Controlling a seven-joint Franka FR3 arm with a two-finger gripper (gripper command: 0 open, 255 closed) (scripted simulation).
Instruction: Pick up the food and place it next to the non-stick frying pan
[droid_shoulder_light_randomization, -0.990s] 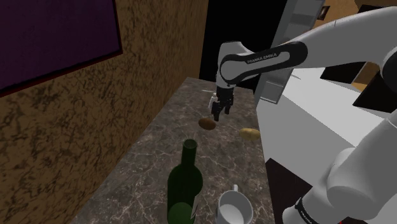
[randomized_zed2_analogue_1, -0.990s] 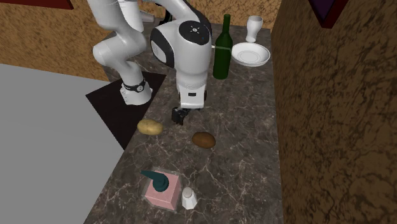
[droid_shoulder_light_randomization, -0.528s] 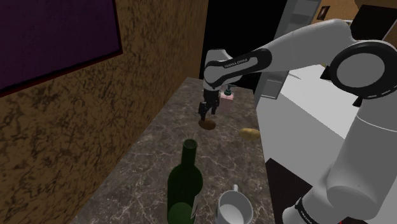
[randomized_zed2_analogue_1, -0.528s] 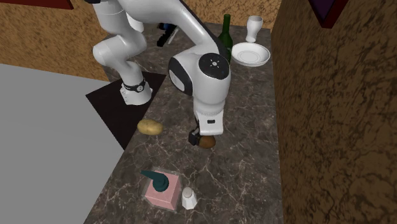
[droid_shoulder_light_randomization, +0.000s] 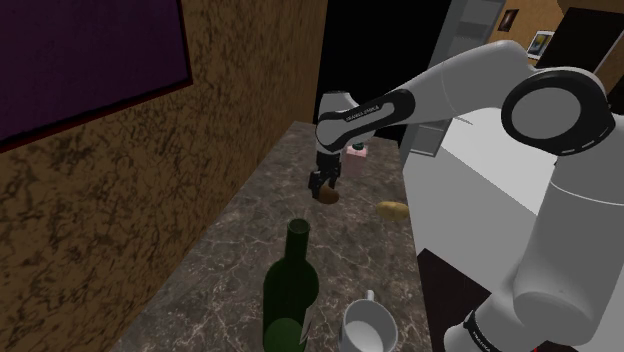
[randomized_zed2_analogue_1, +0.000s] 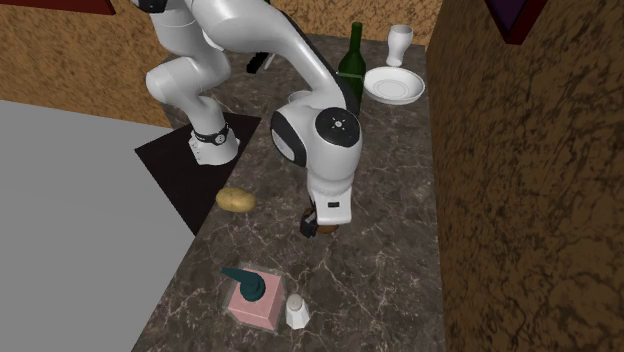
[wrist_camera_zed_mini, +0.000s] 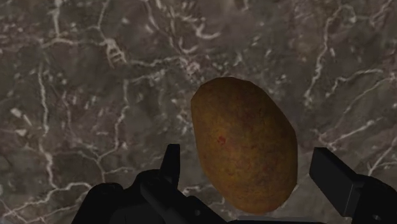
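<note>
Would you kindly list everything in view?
Veined marble counter: one, dark grey, along brown wall.
Dark brown oval potato: one, brown, between the hand's fingers.
Pale oval potato: one, yellowish, at counter's edge.
Tall wine bottle: one, dark green, beside plate.
Round plate: one, white, by bottle.
Footed cup: one, white, beyond plate.
Teal-topped square box: one, pink, beside shaker.
Small shaker: one, white, beside box.
Arm: one, white, over counter.
Hand: one, black, open around brown potato.

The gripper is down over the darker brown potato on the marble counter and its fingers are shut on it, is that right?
Not quite. The gripper is down over the darker brown potato on the marble counter, but its fingers stand open on either side without touching it, as the wrist view shows.
</note>
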